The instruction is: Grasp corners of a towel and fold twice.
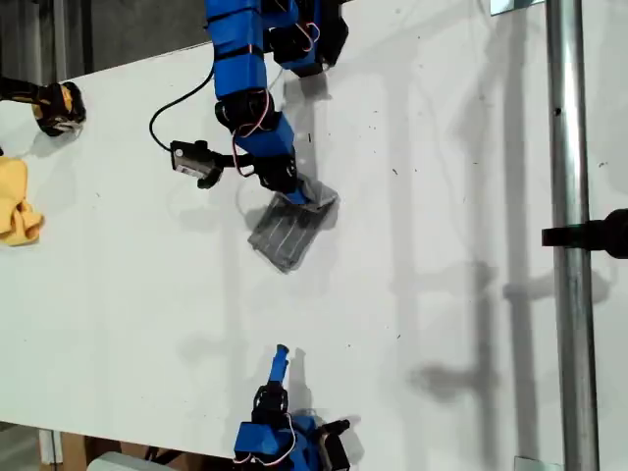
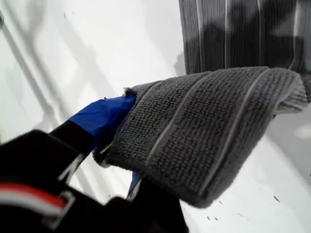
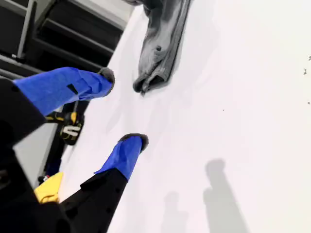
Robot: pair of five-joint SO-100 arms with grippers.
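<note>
A grey towel (image 1: 287, 234) with thin white stripes lies folded into a small bundle near the middle of a white table (image 1: 461, 196), a little toward the exterior view's left. One end of it is lifted off the surface. In the first wrist view the towel (image 2: 204, 131) fills most of the picture: a thick doubled fold is draped over a blue-taped finger (image 2: 104, 115), with another flat layer lying on the table behind it.

My first gripper (image 1: 306, 194) reaches down from the top of the exterior view on a blue arm and is pinching the raised end of the towel, jaws pressed onto the cloth.

My second gripper (image 1: 281, 357) sits at the bottom edge of the exterior view, well apart from the towel. In the second wrist view its two blue-taped fingers (image 3: 124, 154) are spread wide with nothing between them, and the towel (image 3: 160, 43) shows as a rumpled grey strip farther along the table.

A yellow cloth (image 1: 18, 201) lies crumpled at the exterior view's left edge. Above it, in that view's top left corner, sits a small black and yellow object (image 1: 54, 103). A metal pole (image 1: 571, 235) runs upright along the exterior view's right side.
</note>
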